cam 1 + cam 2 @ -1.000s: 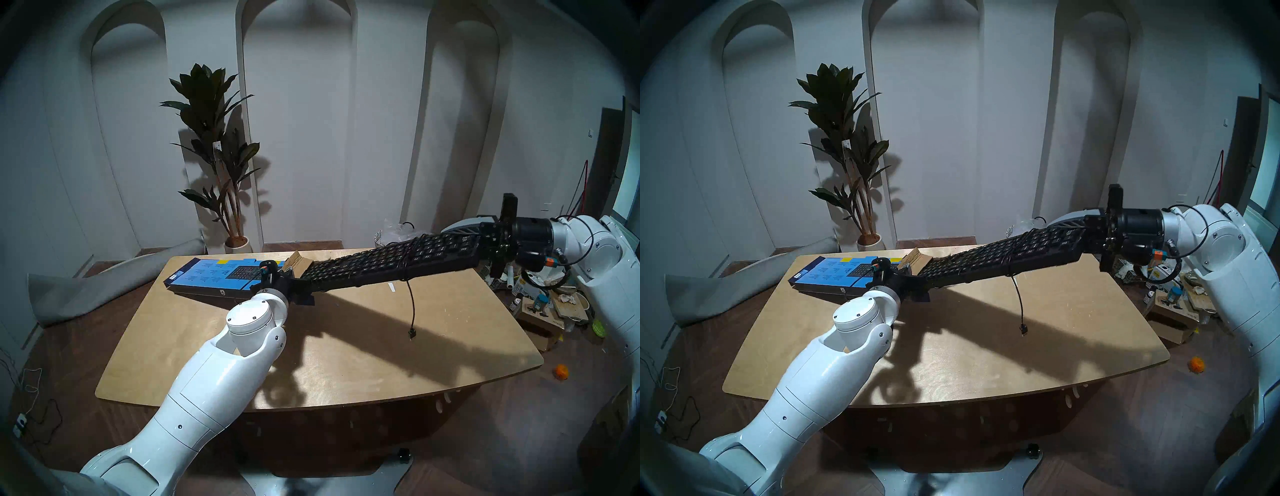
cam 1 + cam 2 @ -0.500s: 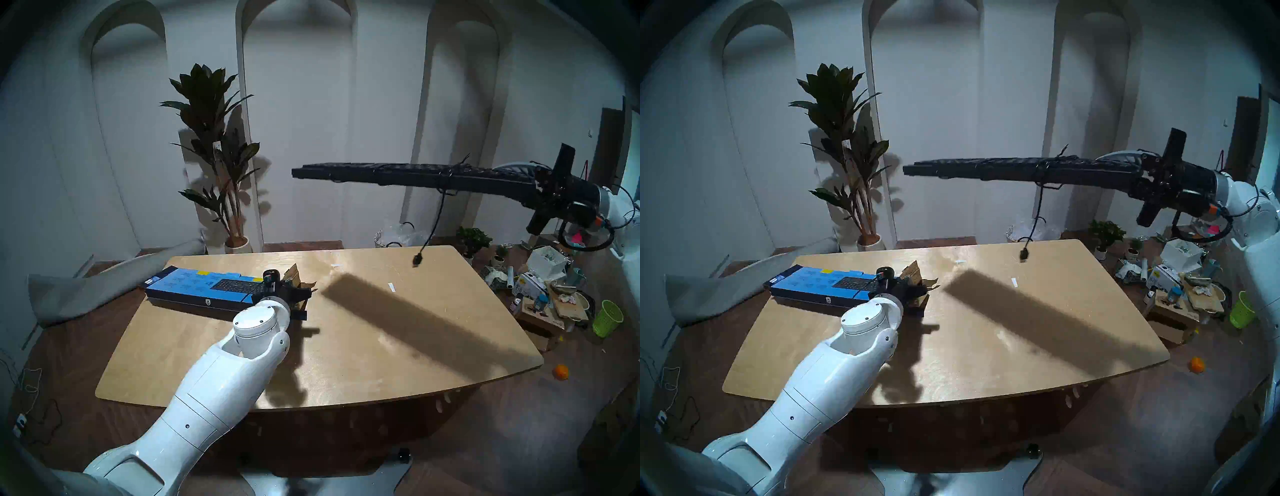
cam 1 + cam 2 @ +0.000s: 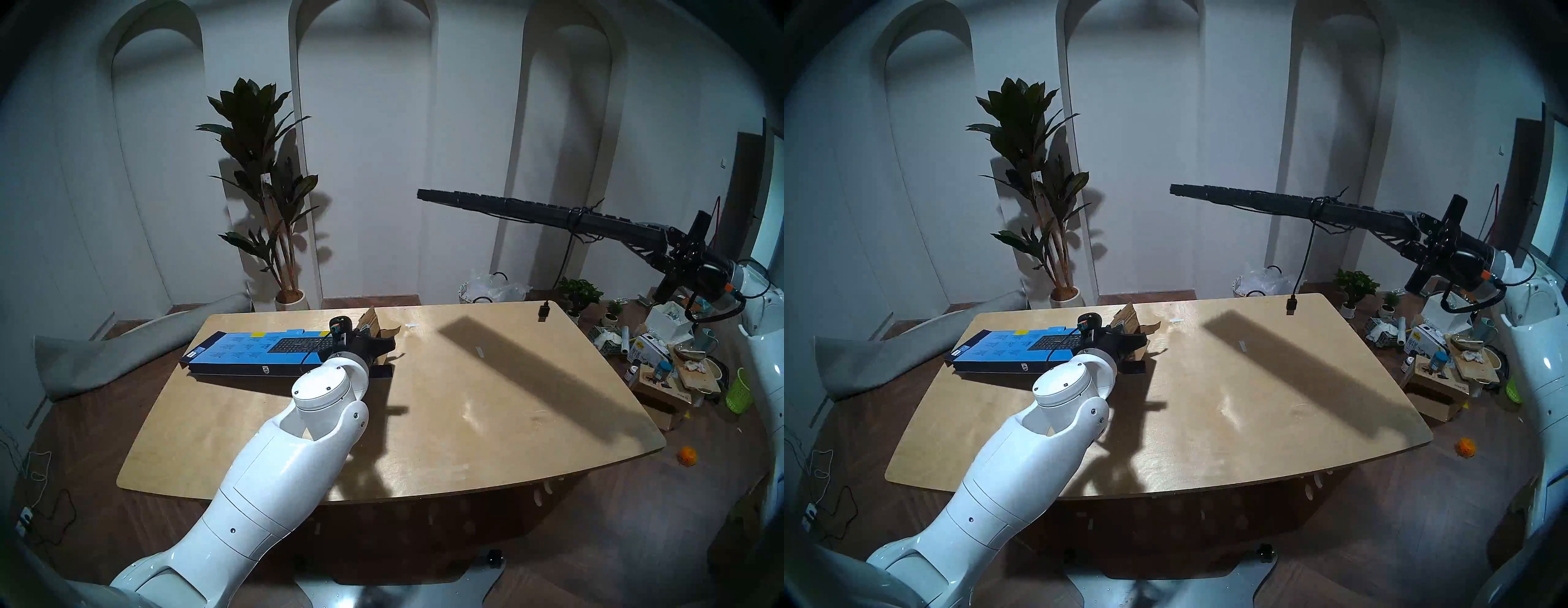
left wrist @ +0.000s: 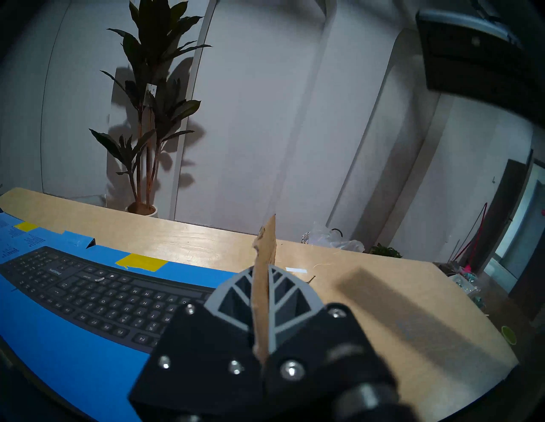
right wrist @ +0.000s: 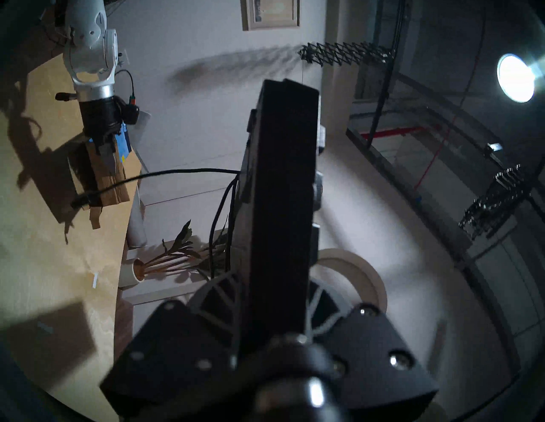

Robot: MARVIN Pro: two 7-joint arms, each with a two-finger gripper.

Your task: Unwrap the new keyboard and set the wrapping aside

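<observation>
The black keyboard (image 3: 530, 210) hangs high in the air over the table's far right, tilted up to the left and fully clear of the box. My right gripper (image 3: 666, 246) is shut on its right end, and in the right wrist view the keyboard (image 5: 280, 191) fills the space between the fingers. Its thin cable dangles with the USB plug (image 3: 543, 312) well above the table. The wrapping, a long blue box (image 3: 254, 352), is at the table's far left, its right end held up off the table. My left gripper (image 4: 262, 274) is shut on the box's brown inner flap (image 4: 265, 244) at its open right end.
The wooden table (image 3: 424, 446) has a tall potted plant (image 3: 259, 178) behind it. A basket holding a plastic bag (image 3: 488, 288) stands at the back right. Boxes and clutter (image 3: 662, 361) crowd the floor on the right, with a green basket (image 3: 738, 390). A grey roll (image 3: 119, 352) lies left.
The right arm pulled the keyboard out of the box, lifted it high and carried it right, its free end tipping up. The box shifted a little on the table in the left gripper's hold.
</observation>
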